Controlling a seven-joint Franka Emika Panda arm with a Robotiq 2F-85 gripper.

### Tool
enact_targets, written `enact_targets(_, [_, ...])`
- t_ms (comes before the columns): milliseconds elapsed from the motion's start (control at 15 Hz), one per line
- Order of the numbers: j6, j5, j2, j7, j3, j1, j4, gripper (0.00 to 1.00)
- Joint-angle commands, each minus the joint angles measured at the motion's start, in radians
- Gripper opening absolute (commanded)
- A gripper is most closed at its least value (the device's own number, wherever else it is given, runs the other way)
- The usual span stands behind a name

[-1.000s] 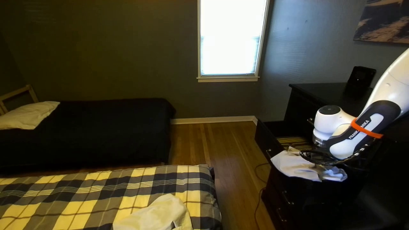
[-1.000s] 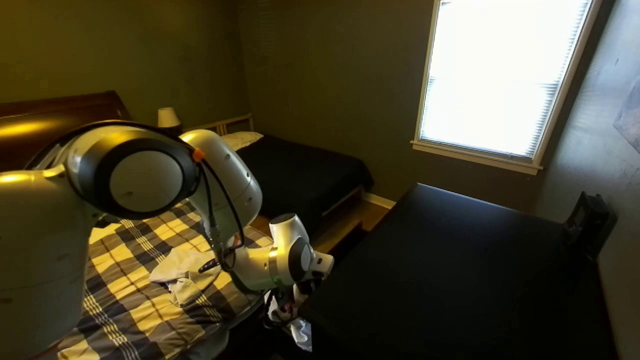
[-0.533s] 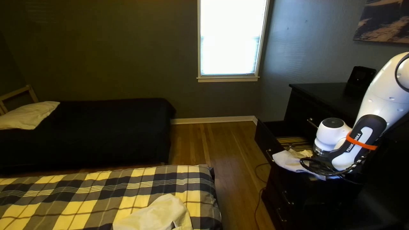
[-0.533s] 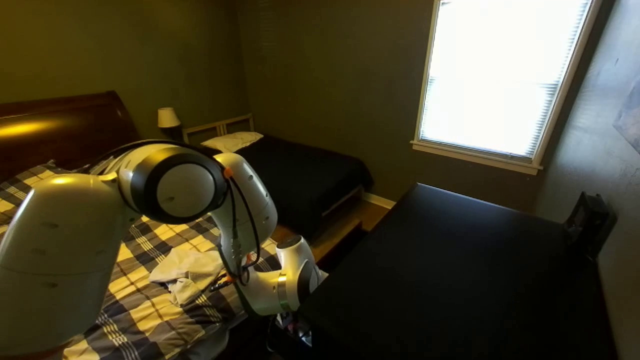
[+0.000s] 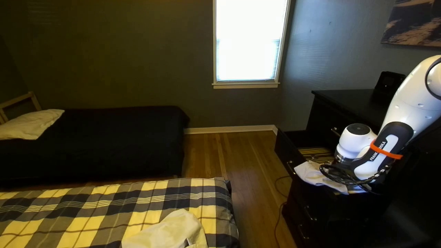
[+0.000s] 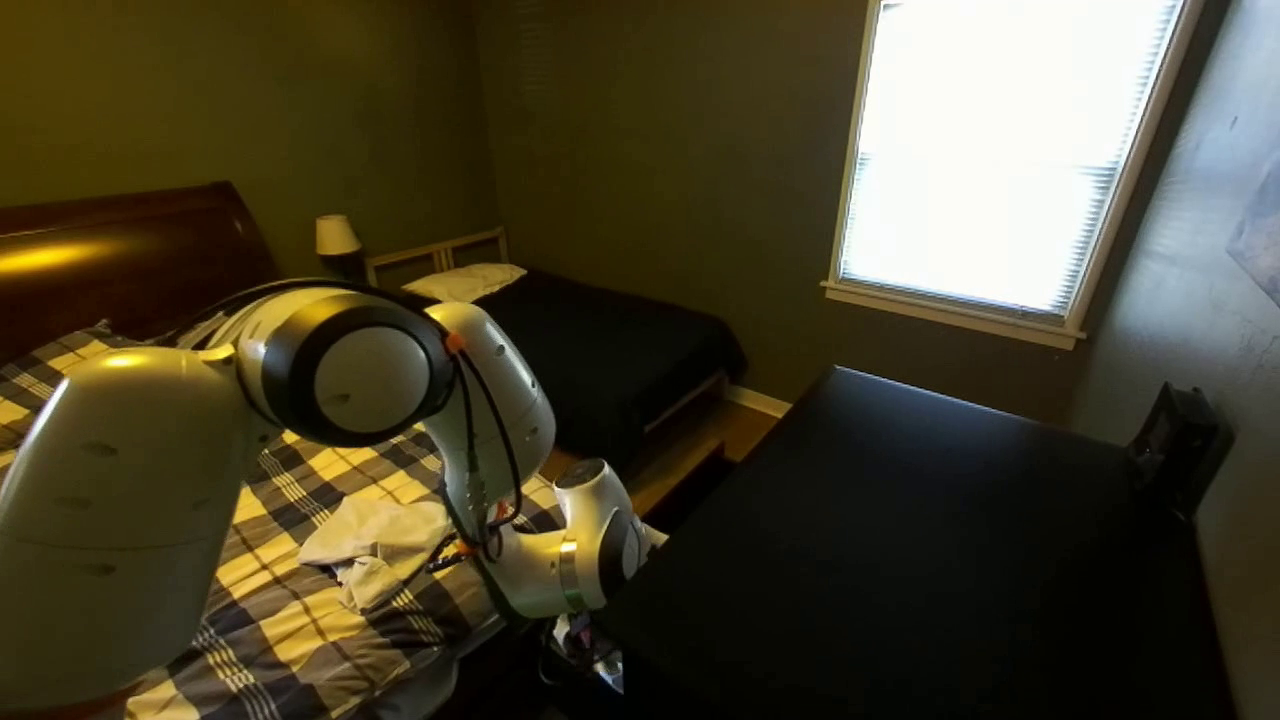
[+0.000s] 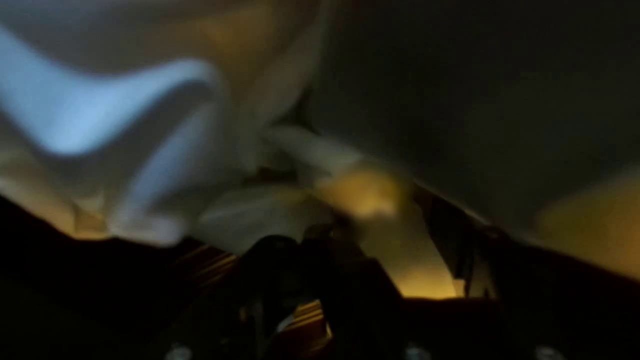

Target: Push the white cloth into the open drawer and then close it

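Note:
The white cloth [image 5: 310, 173] lies bunched in and over the front edge of the open black drawer [image 5: 287, 150] at the near end. Part of the cloth also shows in an exterior view [image 6: 604, 664] beside the dresser edge. In the wrist view the cloth [image 7: 95, 110] fills the upper left, close to the camera and blurred. My gripper [image 7: 322, 250] is a dark shape low in the wrist view, against the cloth and inside the drawer area. Its fingers are too dark to separate. Cables, the arm and the dresser hide the gripper in both exterior views.
The striped drawer liner [image 5: 317, 154] shows behind the cloth. The black dresser top [image 6: 900, 540] stands above the drawer, with a black device [image 6: 1180, 450] on it. A plaid bed [image 5: 103, 206] carries another pale cloth [image 5: 172, 230]. A cable [image 5: 278, 220] lies on the floor.
My arm has lowered onto the cloth, then risen slightly and shifted left in an exterior view. The cloth's near end is pressed down and now mostly hidden. The drawer has not moved.

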Motion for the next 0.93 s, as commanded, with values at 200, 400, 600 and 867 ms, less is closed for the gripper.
enact_targets(200, [0.019,-0.026,-0.205,0.012,-0.006,0.054,-0.070,0.99])
enact_targets(400, [0.087,-0.056,-0.288,-0.053,0.047,0.041,-0.120,1.00])
enact_targets(600, [0.149,-0.024,-0.333,-0.160,0.217,-0.045,-0.194,1.00])
enact_targets(867, [0.155,0.043,-0.294,-0.294,0.515,-0.210,-0.257,1.00])
